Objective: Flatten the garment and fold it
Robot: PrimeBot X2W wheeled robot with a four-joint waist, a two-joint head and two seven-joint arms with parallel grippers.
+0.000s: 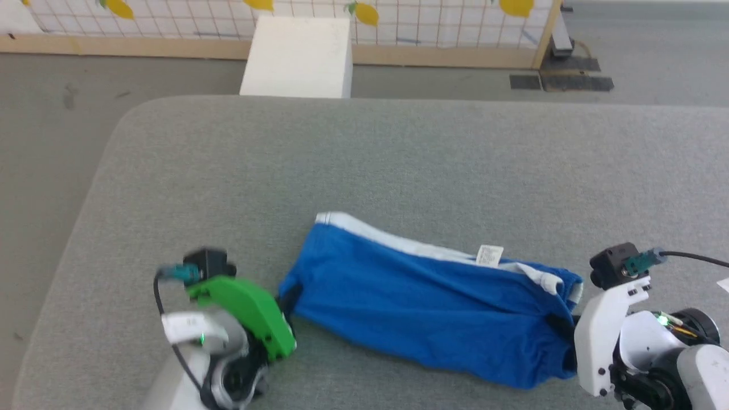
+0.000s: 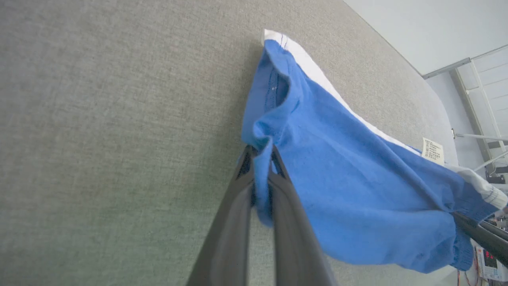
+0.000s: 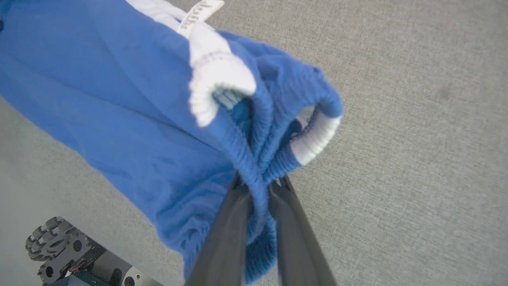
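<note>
The bright blue shorts stretch sideways across the near part of the grey table, their white side stripe along the far edge and a small white label turned up. My left gripper is shut on the shorts' left end; in the left wrist view its dark fingers pinch a blue fold of the shorts. My right gripper is shut on the right end, where the gathered waistband is bunched between its fingers. The cloth hangs slightly lifted between them.
A white box stands on the floor beyond the table's far edge, before a gridded panel with yellow shapes. The table's rounded left corner lies beyond my left arm. The robot's wheeled base shows below the table edge.
</note>
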